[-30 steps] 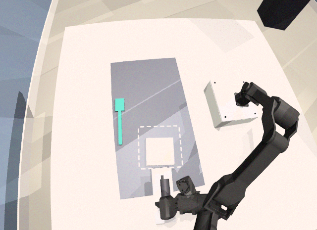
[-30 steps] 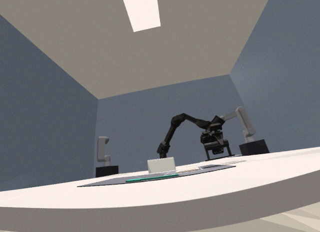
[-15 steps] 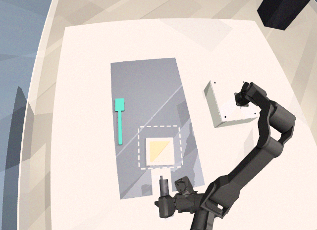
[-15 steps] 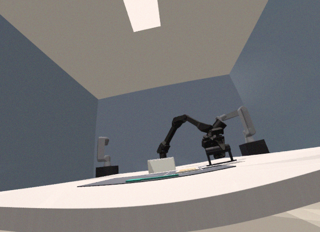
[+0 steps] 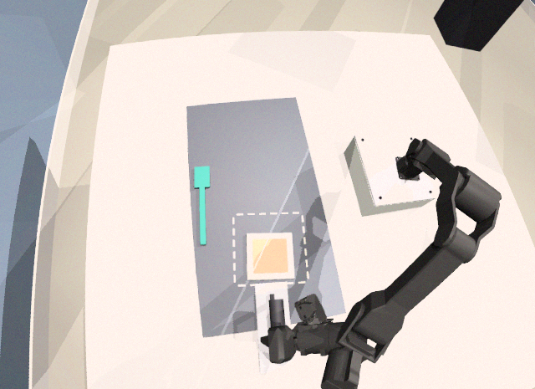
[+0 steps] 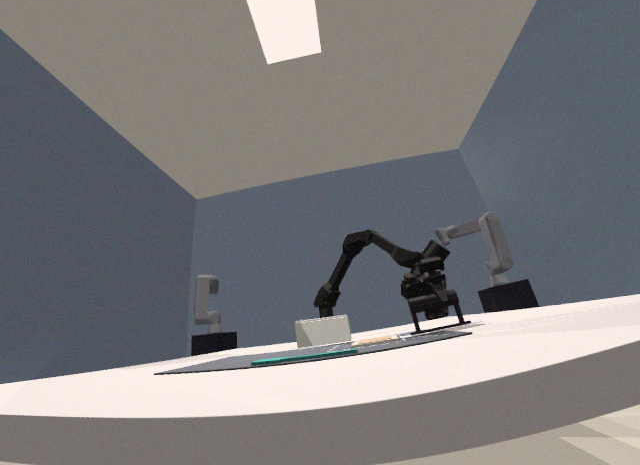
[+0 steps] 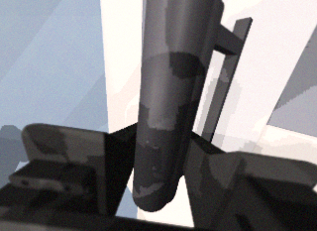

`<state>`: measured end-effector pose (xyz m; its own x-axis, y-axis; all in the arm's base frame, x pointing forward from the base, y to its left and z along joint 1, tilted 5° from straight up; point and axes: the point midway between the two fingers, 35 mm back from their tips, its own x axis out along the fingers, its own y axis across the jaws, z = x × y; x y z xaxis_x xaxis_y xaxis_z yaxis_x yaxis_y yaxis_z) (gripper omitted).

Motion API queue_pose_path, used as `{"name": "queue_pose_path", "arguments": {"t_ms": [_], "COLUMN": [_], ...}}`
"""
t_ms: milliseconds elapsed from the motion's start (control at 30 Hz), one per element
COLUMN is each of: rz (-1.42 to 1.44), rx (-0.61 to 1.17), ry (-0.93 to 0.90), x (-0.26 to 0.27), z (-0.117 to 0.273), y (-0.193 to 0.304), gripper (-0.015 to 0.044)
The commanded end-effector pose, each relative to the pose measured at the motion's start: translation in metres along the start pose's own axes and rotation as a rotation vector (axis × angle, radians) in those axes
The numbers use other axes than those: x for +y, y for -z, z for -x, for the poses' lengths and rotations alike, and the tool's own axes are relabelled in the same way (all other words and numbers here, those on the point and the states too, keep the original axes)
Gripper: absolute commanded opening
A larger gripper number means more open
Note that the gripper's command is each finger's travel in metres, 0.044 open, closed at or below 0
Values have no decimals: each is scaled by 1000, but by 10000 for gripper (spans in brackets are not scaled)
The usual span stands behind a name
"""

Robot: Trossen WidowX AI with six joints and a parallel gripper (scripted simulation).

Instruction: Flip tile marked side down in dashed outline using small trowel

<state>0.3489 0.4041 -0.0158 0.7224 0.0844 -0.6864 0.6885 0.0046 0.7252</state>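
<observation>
The square tile (image 5: 270, 278) (image 6: 376, 340) lies flat inside the dashed outline (image 5: 257, 213), its orange patch facing up. My gripper (image 5: 281, 333) (image 6: 433, 301) (image 7: 162, 126) is shut on the thick dark handle of the trowel. The trowel (image 5: 262, 304) (image 6: 439, 328) (image 7: 218, 99) has a long pale blade, joined to the handle by posts and a dark bar. It hangs low over the mat's near end, its front end close to the tile's near edge in the top view. Whether the blade reaches under the tile cannot be told.
The grey mat (image 5: 242, 138) (image 6: 206, 365) lies on the white table (image 5: 142, 160) (image 6: 206, 398). A teal spatula-shaped tool (image 5: 201, 203) (image 6: 305, 357) lies along the mat's left side. A white block (image 5: 389, 188) (image 6: 324, 332) stands right of the mat, under the arm's base.
</observation>
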Motion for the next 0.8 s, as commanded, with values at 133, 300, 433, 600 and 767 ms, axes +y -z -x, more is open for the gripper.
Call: {"name": "queue_pose_path", "arguments": {"t_ms": [133, 300, 433, 600, 767], "rz": [3, 3, 2, 2, 0], "rx": [-10, -10, -9, -9, -20], "ry": [2, 2, 2, 1, 1], "x": [0, 11, 20, 31, 33], "z": [-2, 6, 14, 23, 21], "y": [-13, -1, 9, 20, 15], "gripper": [0, 0, 0, 0, 0]}}
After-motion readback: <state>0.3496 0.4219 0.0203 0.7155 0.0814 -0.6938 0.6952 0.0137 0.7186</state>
